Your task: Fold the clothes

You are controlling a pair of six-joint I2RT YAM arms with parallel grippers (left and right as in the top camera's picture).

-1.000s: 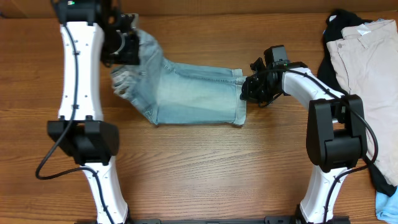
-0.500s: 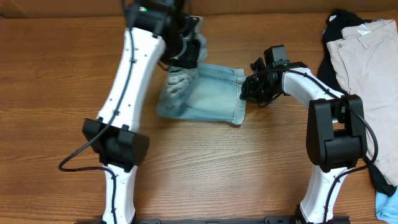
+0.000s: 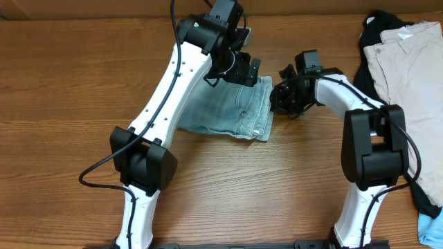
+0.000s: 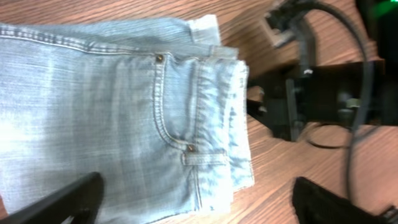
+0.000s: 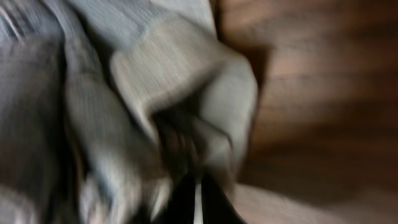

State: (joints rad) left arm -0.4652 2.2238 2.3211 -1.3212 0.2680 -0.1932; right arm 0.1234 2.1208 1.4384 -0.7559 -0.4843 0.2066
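Roughly halfway: denim shorts (image 3: 235,114) lie doubled over, one fold made, directly beneath left gripper (image 4: 199,208), jaws wide apart, holding nothing. Right gripper (image 3: 275,97) clamped on shorts' edge at its fingertips. Remaining, likely: second fold, tidying.

The denim shorts (image 3: 232,111) are faded light blue, doubled over into a flat, roughly rectangular stack on the desk (image 3: 69,104), upper middle. The layers are not flush and the near edge slants. My left wrist camera shows a curved pocket seam (image 4: 160,106) with a copper rivet at each end. Stacked waistband layers (image 4: 239,112) form the right-hand edge. That edge bunches where my right gripper (image 3: 278,97) pinches it; the close view there is blurred.
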